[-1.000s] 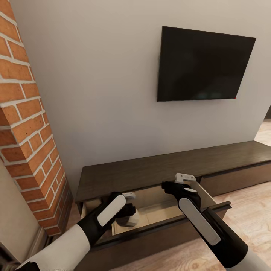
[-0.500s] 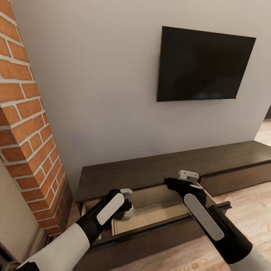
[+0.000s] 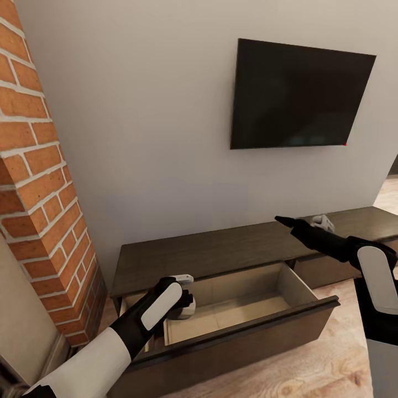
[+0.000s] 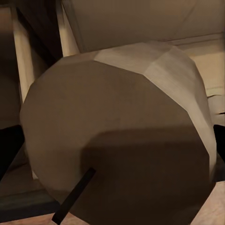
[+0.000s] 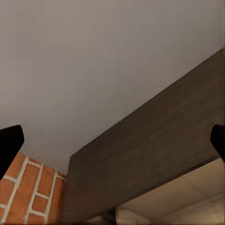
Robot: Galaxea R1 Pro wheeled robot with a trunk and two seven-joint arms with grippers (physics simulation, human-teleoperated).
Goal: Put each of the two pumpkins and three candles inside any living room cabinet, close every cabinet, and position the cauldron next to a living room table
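The long dark-brown cabinet [image 3: 221,251] stands against the wall with its left drawer [image 3: 251,331] pulled out, showing a light tan inside. My left gripper [image 3: 187,303] hangs over the drawer's left end. A beige candle [image 4: 117,136] with a dark wick sits right against the left wrist camera, tilted, between the fingers that hold it. My right gripper [image 3: 283,221] is raised over the cabinet top, right of the drawer. It is open, with its fingertips [image 5: 9,143] spread wide around nothing, and it points at the cabinet top [image 5: 154,154] and the wall.
A black TV [image 3: 298,94] hangs on the grey wall above the cabinet. A red brick column [image 3: 38,182] stands close on the left. The cabinet's right drawer front [image 3: 342,265] is shut. Light wood floor [image 3: 342,354] lies in front.
My right arm has left the drawer's right wall and swung up and to the right, above the cabinet top. The left gripper rose slightly and then held still. The drawer stays open.
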